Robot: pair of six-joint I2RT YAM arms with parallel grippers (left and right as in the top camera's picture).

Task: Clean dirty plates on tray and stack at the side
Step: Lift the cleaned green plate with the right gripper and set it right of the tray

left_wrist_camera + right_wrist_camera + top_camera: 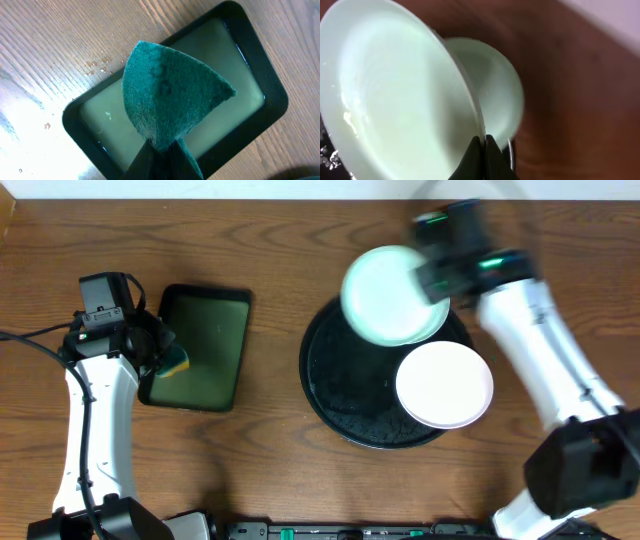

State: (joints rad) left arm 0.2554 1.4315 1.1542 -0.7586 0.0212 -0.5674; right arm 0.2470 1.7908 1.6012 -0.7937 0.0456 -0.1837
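My right gripper (pixel 434 272) is shut on the rim of a pale mint plate (pixel 385 292) and holds it tilted above the far side of the round black tray (pixel 340 395). In the right wrist view the fingers (pixel 483 143) pinch this plate's edge (pixel 395 100), and a second mint plate (pixel 501 85) lies just behind it. A white plate (pixel 444 384) rests on the tray's near right. My left gripper (pixel 163 360) is shut on a green sponge (pixel 178 363), which also shows in the left wrist view (pixel 170 95).
A small rectangular black-rimmed green tray (pixel 244 330) lies at the left, under the sponge; it holds a film of liquid in the left wrist view (pixel 235 65). Small drops and crumbs spot the wooden table (pixel 95 62) beside it.
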